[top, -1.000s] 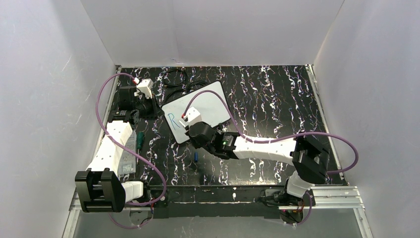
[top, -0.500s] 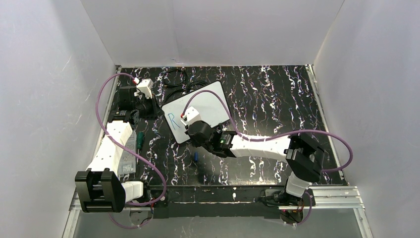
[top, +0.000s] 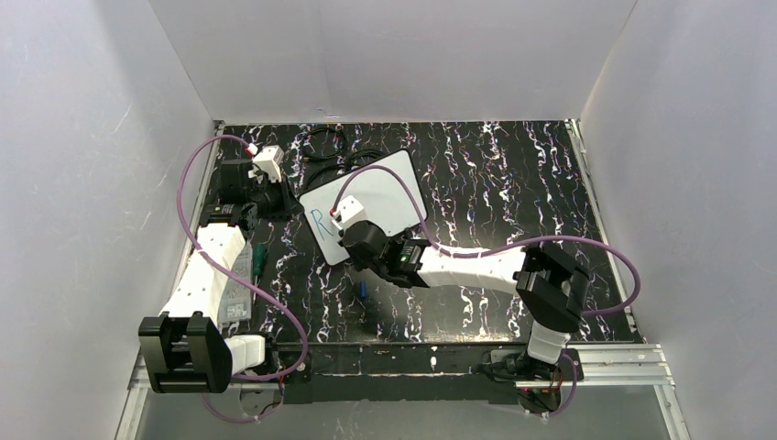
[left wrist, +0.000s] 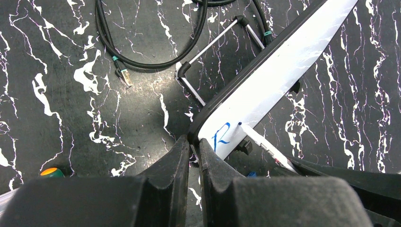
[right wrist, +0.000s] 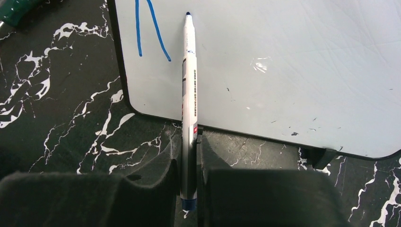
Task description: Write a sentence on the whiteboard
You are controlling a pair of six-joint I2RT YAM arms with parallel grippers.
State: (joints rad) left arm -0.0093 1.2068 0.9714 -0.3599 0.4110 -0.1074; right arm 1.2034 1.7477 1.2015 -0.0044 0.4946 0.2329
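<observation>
Black marbled table (top: 513,202), white walls (top: 412,55). Whiteboard (top: 389,188) lengthwise toward far-right corner. Left pincer (left wrist: 193,146) clamped on whiteboard corner; right pincer (right wrist: 188,152) clamped on marker (right wrist: 189,80).

A black bench (top: 513,183) veined with white is enclosed by white walls (top: 412,55). Coiled black cables (top: 332,145) are seen at its upper centre-left. A green-handled tool (top: 259,259) and a greyish packet (top: 240,291) are laid side by side at the left, and a small blue cap (top: 364,290) at lower centre. A white, blue-tipped marker (right wrist: 190,85) is shown upright mid-frame in the right wrist view. An aluminium rail (top: 623,362) is fixed along the bottom.
</observation>
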